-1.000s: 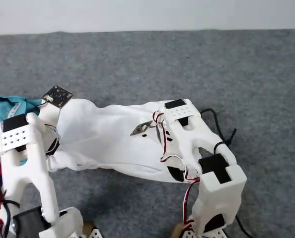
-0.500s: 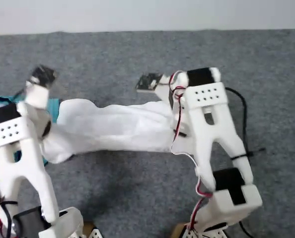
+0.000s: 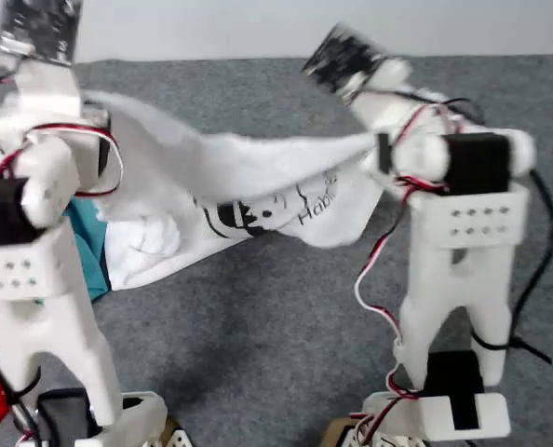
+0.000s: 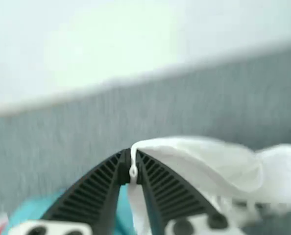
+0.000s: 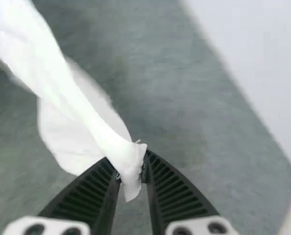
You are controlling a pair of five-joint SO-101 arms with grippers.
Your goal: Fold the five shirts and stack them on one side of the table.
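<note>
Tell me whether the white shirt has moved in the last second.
Yes. The shirt went upward off the table, where it lay rumpled; it now hangs stretched between the left gripper and right gripper.

Gripper [image 4: 131, 159] pinching a white shirt [image 4: 209, 161]
The black ribbed jaws meet on a fold of the shirt's edge, and the cloth trails off to one side. A teal cloth [image 4: 28, 215] lies beneath the jaws; grey table [image 4: 62, 127] and pale wall [image 4: 111, 39] lie beyond the tips.

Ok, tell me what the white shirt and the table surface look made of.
The white shirt: thin, soft cloth, likely cotton knit, matte; it sags and creases where it hangs. The table surface: seemingly grey felt or carpet, matte; speckled, fuzzy grain.
</note>
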